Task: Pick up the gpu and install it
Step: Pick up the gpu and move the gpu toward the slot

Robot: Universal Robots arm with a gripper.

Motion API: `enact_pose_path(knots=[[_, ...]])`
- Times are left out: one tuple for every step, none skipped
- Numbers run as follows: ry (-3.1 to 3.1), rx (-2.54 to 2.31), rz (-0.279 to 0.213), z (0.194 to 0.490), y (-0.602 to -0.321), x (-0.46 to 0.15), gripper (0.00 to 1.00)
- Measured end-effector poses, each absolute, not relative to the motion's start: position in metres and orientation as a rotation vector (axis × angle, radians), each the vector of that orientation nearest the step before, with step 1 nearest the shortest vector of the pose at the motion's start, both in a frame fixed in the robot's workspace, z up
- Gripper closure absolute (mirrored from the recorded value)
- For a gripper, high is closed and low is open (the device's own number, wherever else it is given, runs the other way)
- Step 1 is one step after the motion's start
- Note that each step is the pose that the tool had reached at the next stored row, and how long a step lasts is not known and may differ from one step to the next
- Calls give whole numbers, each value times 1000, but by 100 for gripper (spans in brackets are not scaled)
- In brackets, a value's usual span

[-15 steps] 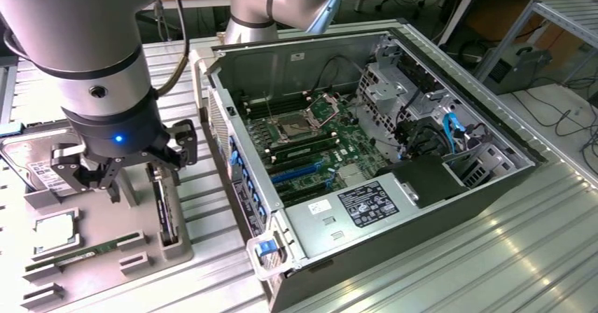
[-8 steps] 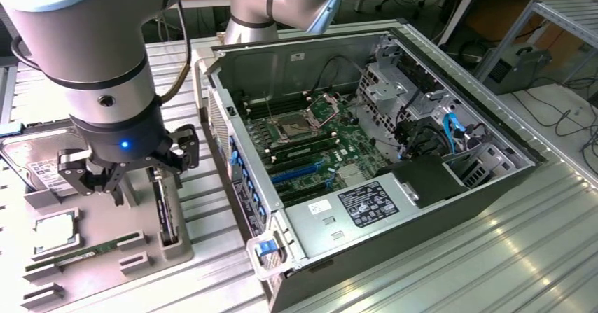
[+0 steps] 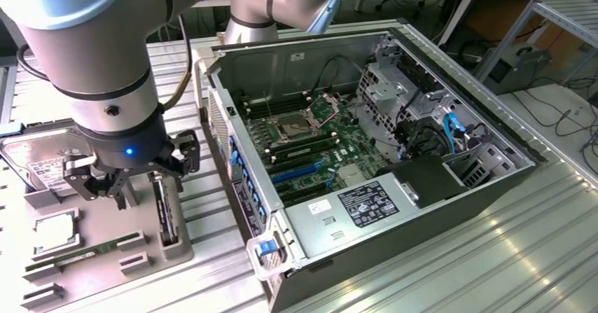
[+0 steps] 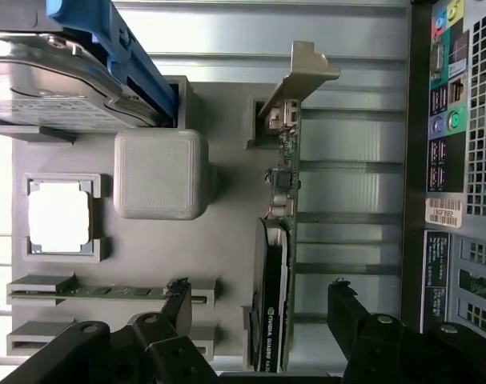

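the fingers [image 4: 344,312] spread wide, empty, straddling the gpu [image 4: 276,264] standing on edge in its tray [image 4: 226,240].

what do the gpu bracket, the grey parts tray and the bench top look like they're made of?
gpu bracket: bare sheet metal, likely steel; silvery, thin, with a bent tab.
parts tray: matte grey plastic, possibly 3D-printed; uniform dull colour, rounded block.
bench top: probably aluminium profile; brushed silver sheen with evenly spaced grooves.
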State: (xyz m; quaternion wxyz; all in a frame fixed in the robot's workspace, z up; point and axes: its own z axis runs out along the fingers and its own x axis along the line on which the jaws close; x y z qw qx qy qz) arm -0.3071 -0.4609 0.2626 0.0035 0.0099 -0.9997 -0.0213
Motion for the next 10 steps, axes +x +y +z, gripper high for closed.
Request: enact_pose_path(knots=[[-3132,31,-66,261,-460,-306,22],[-3130,31,-67,259,-459,-305,22],[-3128,31,-66,257,-459,-304,22],[-3126,31,-66,256,-457,-303,22],[-3123,30,-65,254,-455,-303,22],[-3121,30,-65,252,-454,-302,22],[-3120,30,-65,250,-454,-302,22],[-3119,30,-64,249,-454,-302,22],[-3119,30,-64,247,-454,-302,22],[-3119,30,-64,245,-454,-302,22]])
